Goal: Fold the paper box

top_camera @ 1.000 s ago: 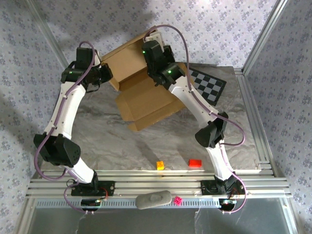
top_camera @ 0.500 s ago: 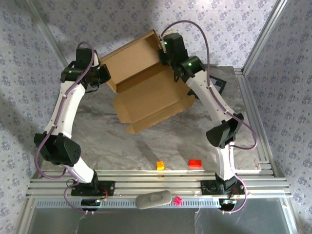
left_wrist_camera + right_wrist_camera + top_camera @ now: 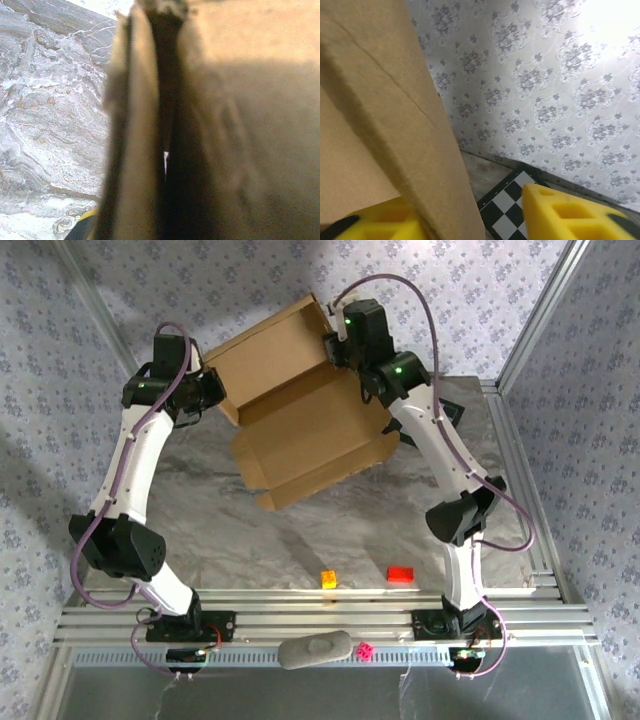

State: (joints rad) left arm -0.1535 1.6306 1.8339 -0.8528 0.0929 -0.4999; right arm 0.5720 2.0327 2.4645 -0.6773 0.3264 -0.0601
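The paper box (image 3: 300, 430) is a brown cardboard mailer held tilted above the marbled table, its lid standing up toward the back wall. My left gripper (image 3: 207, 395) grips the box's left edge. In the left wrist view the blurred cardboard (image 3: 235, 125) runs edge-on through the jaws, and a bit of one yellow finger (image 3: 86, 226) shows at the bottom. My right gripper (image 3: 335, 340) is at the lid's upper right corner. Its yellow fingers (image 3: 570, 215) stand wide apart, and the lid (image 3: 380, 110) lies against the left finger.
A black-and-white checkered board (image 3: 447, 410) lies at the back right, partly under the right arm and far below the right fingers (image 3: 512, 200). A small orange block (image 3: 327, 578) and a red block (image 3: 400, 574) sit near the front edge. Patterned walls close in behind.
The right arm turned at the lid's upper right corner. The lid stands higher and the box shifted slightly. The left gripper stayed on the left edge.
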